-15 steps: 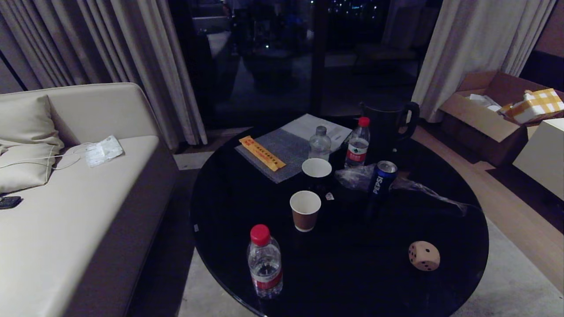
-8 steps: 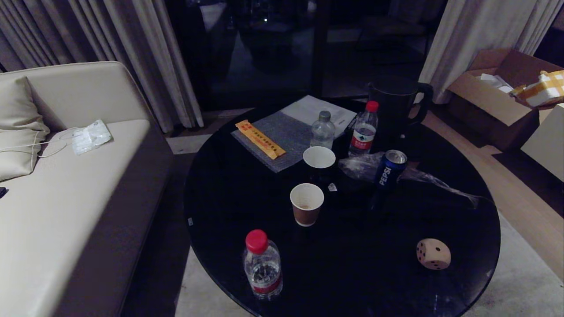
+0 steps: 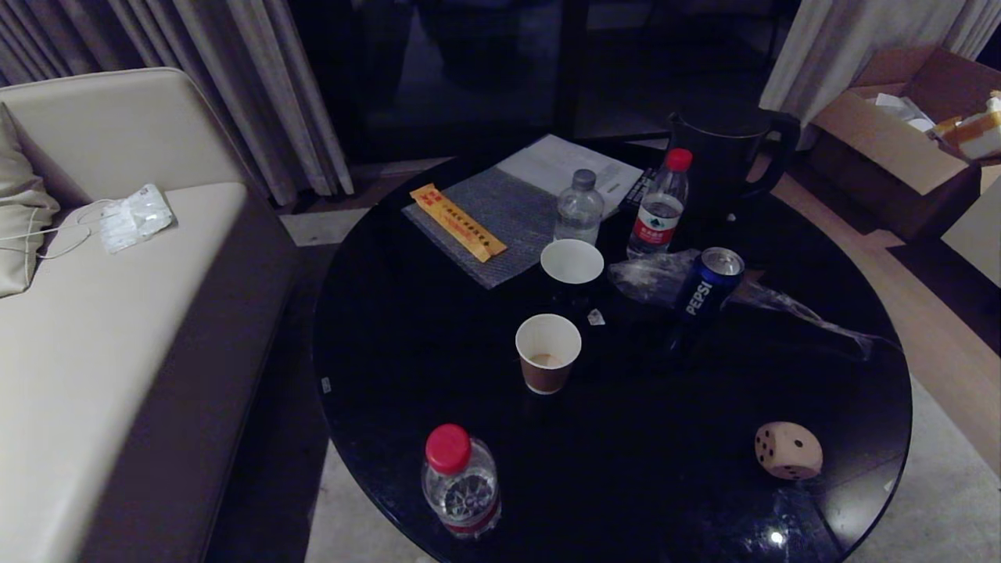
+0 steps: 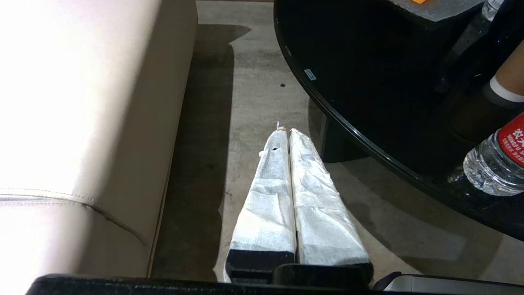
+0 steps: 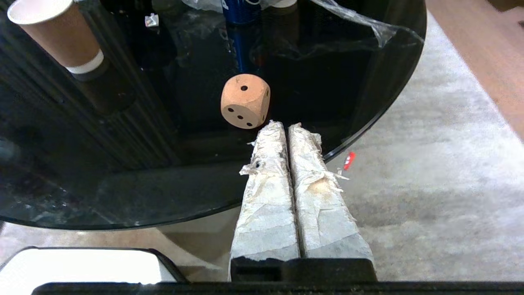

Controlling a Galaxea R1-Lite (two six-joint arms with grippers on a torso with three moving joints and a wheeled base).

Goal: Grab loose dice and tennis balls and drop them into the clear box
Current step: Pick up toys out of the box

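Both grippers have their tape-wrapped fingers pressed together and hold nothing. The right gripper (image 5: 285, 124) hangs at the near rim of the round glossy black table (image 5: 123, 196), its tips just short of the cream rounded die with dark pips (image 5: 245, 101), which sits alone near the table's right front edge (image 3: 788, 450). The left gripper (image 4: 285, 130) points down over the grey carpet between the beige sofa (image 4: 94, 102) and the table. Farther in stand a brown paper cup (image 3: 547, 353) and a blue Pepsi can (image 3: 708, 286).
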